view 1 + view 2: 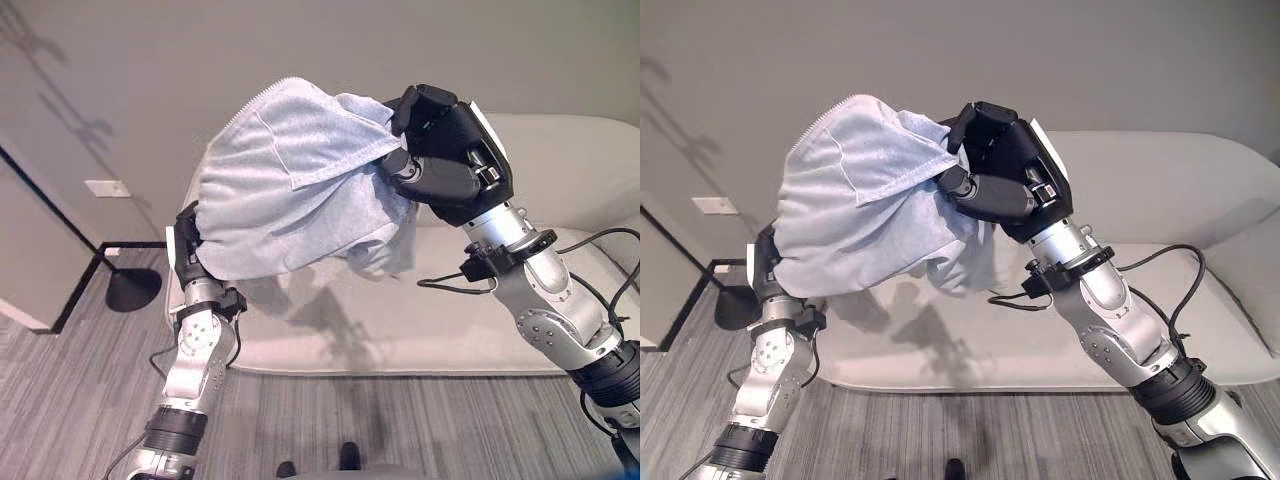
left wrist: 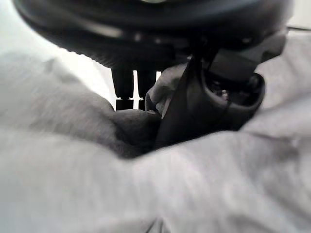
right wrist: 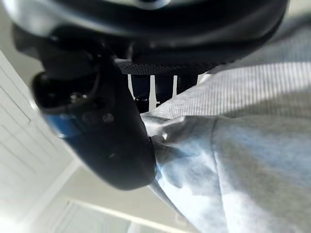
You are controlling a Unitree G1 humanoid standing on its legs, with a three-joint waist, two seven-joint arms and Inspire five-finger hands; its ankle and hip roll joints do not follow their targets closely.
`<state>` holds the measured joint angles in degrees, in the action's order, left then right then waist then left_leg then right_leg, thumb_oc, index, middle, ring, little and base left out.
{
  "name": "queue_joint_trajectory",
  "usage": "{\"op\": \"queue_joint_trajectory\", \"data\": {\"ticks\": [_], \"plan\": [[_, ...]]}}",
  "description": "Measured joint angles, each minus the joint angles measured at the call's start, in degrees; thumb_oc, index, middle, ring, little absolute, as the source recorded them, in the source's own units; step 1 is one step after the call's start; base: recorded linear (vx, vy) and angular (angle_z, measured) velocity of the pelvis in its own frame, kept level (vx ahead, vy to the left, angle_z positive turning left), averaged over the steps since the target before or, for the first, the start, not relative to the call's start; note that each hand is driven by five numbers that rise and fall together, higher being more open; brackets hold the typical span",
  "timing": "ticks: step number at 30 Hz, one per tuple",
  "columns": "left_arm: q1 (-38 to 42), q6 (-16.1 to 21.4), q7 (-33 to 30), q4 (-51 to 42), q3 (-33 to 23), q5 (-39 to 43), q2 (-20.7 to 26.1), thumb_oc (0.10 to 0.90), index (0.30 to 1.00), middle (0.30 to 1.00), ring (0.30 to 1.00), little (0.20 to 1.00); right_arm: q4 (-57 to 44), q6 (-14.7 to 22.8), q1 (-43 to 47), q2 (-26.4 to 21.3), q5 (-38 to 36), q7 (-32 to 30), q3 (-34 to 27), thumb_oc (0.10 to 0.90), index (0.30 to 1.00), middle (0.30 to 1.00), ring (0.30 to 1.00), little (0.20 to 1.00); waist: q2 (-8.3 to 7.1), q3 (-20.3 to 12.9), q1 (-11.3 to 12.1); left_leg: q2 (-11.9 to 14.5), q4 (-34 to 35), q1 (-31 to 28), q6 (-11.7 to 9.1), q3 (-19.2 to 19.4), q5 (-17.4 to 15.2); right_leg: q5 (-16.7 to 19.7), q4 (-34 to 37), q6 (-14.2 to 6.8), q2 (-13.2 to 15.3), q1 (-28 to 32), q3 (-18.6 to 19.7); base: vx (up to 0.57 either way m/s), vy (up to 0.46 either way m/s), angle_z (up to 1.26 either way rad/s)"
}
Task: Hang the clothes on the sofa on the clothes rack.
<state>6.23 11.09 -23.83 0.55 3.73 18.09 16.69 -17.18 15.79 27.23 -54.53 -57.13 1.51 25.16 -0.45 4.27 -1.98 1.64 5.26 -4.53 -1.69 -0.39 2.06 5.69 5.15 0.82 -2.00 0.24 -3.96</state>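
right robot hand (image 1: 1005,175) — clamped on grey garment (image 1: 855,205) | left robot hand (image 1: 186,245) — under cloth, grip seemingly unreadable | above sofa (image 1: 1200,200)

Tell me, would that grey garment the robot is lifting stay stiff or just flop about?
Probably floppy: the grey garment drapes over the left hand and sags in folds below the right hand. It looks light, since it is held high above the sofa. Its loose hanging edges could likely slip or swing.

Living-room or lounge setting, pale sofa (image 1: 1160,190), grey carpet (image 1: 60,400), plain wall (image 1: 150,60)
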Motion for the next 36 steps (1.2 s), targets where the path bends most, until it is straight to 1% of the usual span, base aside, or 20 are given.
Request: {"op": "queue_joint_trajectory", "data": {"ticks": [4,5,8,10,11,12,15,17,18,19,20,21,22,23,25,26,27,29,32,36], "plan": [[-5.1,1.1,-4.6,-5.2,-12.7,-13.5,6.4,0.400,0.300,0.300,0.300,0.300,-1.6,-0.8,-4.5,-6.0,0.1,5.9,-4.1,0.400,0.300,0.300,0.300,0.300,-2.77,2.5,0.2,-1.1,-7.0,6.7,-1.7,-1.0,-0.2,0.0,0.0,0.0,1.5,-2.1,-2.2,-0.12,0.093,0.30],[-3.9,1.2,-6.1,-5.2,-13.8,-14.8,6.6,0.400,0.300,0.300,0.300,0.300,-1.5,-1.6,-5.3,-7.6,0.7,6.2,-4.1,0.400,0.300,0.300,0.300,0.300,-2.90,3.4,0.3,-1.2,-8.4,8.2,-4.2,-0.2,-2.3,0.7,0.0,1.3,2.9,-2.1,-4.8,0.00,0.208,1.05],[-3.5,2.9,-9.4,-6.0,-14.1,-19.5,7.4,0.400,0.300,0.300,0.300,0.300,-1.4,-2.9,-8.7,-6.0,2.8,6.9,-4.1,0.400,0.300,0.300,0.300,0.300,-2.89,4.7,1.8,5.7,-9.8,8.8,-3.9,7.4,-2.4,-0.8,-0.1,1.7,4.6,-2.0,-8.1,0.01,0.084,0.80],[-3.5,2.9,-10.6,-6.1,-14.2,-20.7,7.2,0.400,0.300,0.300,0.300,0.300,-1.4,-3.3,-8.7,-6.0,3.0,7.3,-4.0,0.400,0.300,0.300,0.300,0.300,-2.06,5.6,3.0,7.6,-7.8,7.0,-4.1,7.0,-1.2,-0.8,-0.5,0.9,5.1,-2.1,-8.0,0.00,0.242,0.16],[-3.8,2.9,-10.6,-6.2,-14.1,-20.8,7.2,0.400,0.300,0.300,0.300,0.300,-1.4,-3.3,-8.4,-6.3,3.0,7.3,-4.2,0.400,0.300,0.300,0.300,0.300,-0.39,6.1,3.4,8.4,-7.0,5.3,-3.7,6.9,2.9,-0.5,-1.2,-0.4,4.9,-2.3,-8.0,0.06,0.723,0.45],[-2.2,3.3,-11.4,-4.8,-12.1,-22.7,8.9,0.400,0.300,0.300,0.300,0.300,-1.4,-2.0,-12.1,-3.3,4.4,7.0,-6.8,0.400,0.300,0.300,0.300,0.300,-0.81,6.8,2.1,11.5,-10.4,8.8,-6.0,7.5,-1.3,-0.4,-1.5,-1.0,6.8,-2.1,-10.5,0.06,0.716,0.74],[3.6,3.5,-12.3,-2.6,-7.1,-25.4,10.0,0.400,0.300,0.300,0.300,0.300,1.3,-2.0,-13.6,3.5,6.3,4.6,-6.4,0.400,0.300,0.300,0.300,0.300,-2.86,8.0,1.5,19.3,-8.4,13.1,-9.0,6.6,-0.2,-2.6,-4.4,-3.7,10.6,-4.0,-10.7,0.17,0.532,0.49],[5.1,3.7,-12.3,-1.4,-1.0,-25.5,9.9,0.400,0.300,0.300,0.300,0.300,4.0,-2.2,-15.3,5.4,7.8,2.6,-6.7,0.400,0.300,0.300,0.300,0.300,-1.43,7.9,1.6,22.2,-6.9,13.8,-8.8,3.7,2.3,-2.4,-5.3,-7.7,13.6,-3.5,-10.0,0.17,0.499,0.04],[5.0,3.7,-12.2,-1.3,0.9,-25.5,8.9,0.400,0.300,0.300,0.300,0.300,4.3,-2.2,-15.9,3.1,9.0,1.9,-7.3,0.400,0.300,0.300,0.300,0.300,1.66,7.1,1.6,22.1,-7.9,13.4,-6.6,2.9,3.3,-1.6,-5.0,-12.8,15.2,-2.9,-9.0,0.37,0.993,-0.02],[6.3,3.7,-12.1,-0.7,1.4,-25.6,9.8,0.400,0.300,0.300,0.300,0.300,4.9,-2.0,-18.9,8.8,9.5,0.8,-8.1,0.400,0.300,0.300,0.300,0.300,-3.22,7.3,1.1,16.8,-11.9,15.1,-12.0,3.3,1.0,-0.2,-5.0,-13.6,20.9,-3.0,-7.5,0.36,0.960,0.38],[7.8,3.5,-12.6,-0.5,3.4,-24.6,9.3,0.400,0.300,0.300,0.300,0.300,2.6,-2.0,-23.8,12.7,9.8,-0.7,-8.3,0.400,0.300,0.300,0.300,0.300,-4.96,7.2,0.9,13.0,-24.2,22.2,-10.8,2.7,-5.7,3.2,-4.7,-12.0,24.5,-2.7,-6.8,0.22,0.723,0.58],[7.9,3.4,-12.7,-0.3,5.7,-23.8,9.3,0.400,0.300,0.300,0.300,0.300,2.4,-2.3,-26.2,15.9,11.5,-1.1,-7.9,0.400,0.300,0.300,0.300,0.300,-4.89,7.3,1.2,11.5,-32.1,24.9,-8.5,3.4,-10.1,4.6,-5.1,-10.2,26.3,-1.8,-5.8,0.06,0.481,0.55],[7.9,3.4,-12.2,0.4,7.6,-23.7,9.8,0.400,0.300,0.300,0.300,0.300,3.2,-2.9,-27.5,19.3,12.9,-0.9,-7.9,0.400,0.300,0.300,0.300,0.300,-5.20,7.1,1.1,9.3,-35.0,25.0,-6.8,4.1,-12.2,6.2,-5.2,-8.1,28.5,-0.7,-6.8,0.04,0.651,0.14],[7.5,3.4,-10.9,-0.6,9.4,-23.8,11.7,0.400,0.300,0.300,0.300,0.300,3.9,-3.8,-26.7,23.4,14.1,-2.6,-6.4,0.400,0.300,0.300,0.300,0.300,-5.40,7.2,1.3,6.5,-36.5,25.0,-4.0,7.1,-13.7,14.0,-5.6,-5.4,32.3,-2.8,-7.2,0.02,0.490,-0.18],[7.3,3.6,-10.8,-2.0,7.7,-24.2,14.8,0.400,0.300,0.300,0.300,0.300,4.6,-4.3,-23.7,27.5,14.3,-3.3,-4.6,0.400,0.300,0.300,0.300,0.300,-5.56,7.4,2.6,5.5,-34.5,24.0,-1.2,11.4,-14.3,23.1,-6.8,-2.0,33.5,-7.6,-11.0,0.18,0.670,-0.54],[7.8,3.6,-10.6,-1.2,6.2,-24.9,14.0,0.400,0.300,0.300,0.300,0.300,4.2,-4.2,-24.5,27.7,14.3,-2.9,-4.7,0.400,0.300,0.300,0.300,0.300,-5.14,7.6,2.1,4.3,-32.2,22.8,0.7,10.6,-13.8,15.8,-11.6,-3.1,32.7,-8.5,-10.2,0.26,0.738,-0.04],[7.5,3.6,-10.6,-0.9,5.2,-24.6,12.1,0.400,0.300,0.300,0.300,0.300,3.9,-4.3,-25.9,26.5,14.3,-2.1,-5.4,0.400,0.300,0.300,0.300,0.300,-4.73,7.9,1.8,3.2,-28.0,20.1,1.7,9.4,-12.2,6.4,-15.9,-5.1,28.8,-8.0,-5.6,0.18,0.466,0.38],[5.6,3.6,-10.6,-1.2,4.6,-23.9,10.4,0.400,0.300,0.300,0.300,0.300,3.2,-4.3,-27.9,23.1,14.3,-1.2,-7.4,0.400,0.300,0.300,0.300,0.300,-4.04,8.3,1.8,2.2,-18.5,13.9,3.4,9.3,-8.1,-3.0,-22.0,-6.1,21.1,-8.1,-3.4,0.13,0.319,0.24],[2.4,3.6,-9.1,-2.4,3.5,-22.9,10.2,0.400,0.300,0.300,0.300,0.300,2.6,-4.0,-27.9,21.2,14.1,-0.7,-10.0,0.400,0.300,0.300,0.300,0.300,-3.47,8.6,1.5,1.4,-10.5,8.0,3.5,10.3,-5.0,-8.9,-25.1,-5.3,12.7,-10.6,-4.7,0.17,0.235,-0.07],[0.2,3.5,-5.7,-2.3,4.6,-21.1,6.3,0.400,0.300,0.300,0.300,0.300,2.8,-3.9,-29.0,20.3,14.1,0.1,-10.7,0.400,0.300,0.300,0.300,0.300,-4.66,8.0,-1.5,-0.5,-5.8,4.3,3.6,8.9,-3.7,-8.9,-21.2,-5.9,2.7,-14.7,-1.0,0.19,0.110,0.17]]}}
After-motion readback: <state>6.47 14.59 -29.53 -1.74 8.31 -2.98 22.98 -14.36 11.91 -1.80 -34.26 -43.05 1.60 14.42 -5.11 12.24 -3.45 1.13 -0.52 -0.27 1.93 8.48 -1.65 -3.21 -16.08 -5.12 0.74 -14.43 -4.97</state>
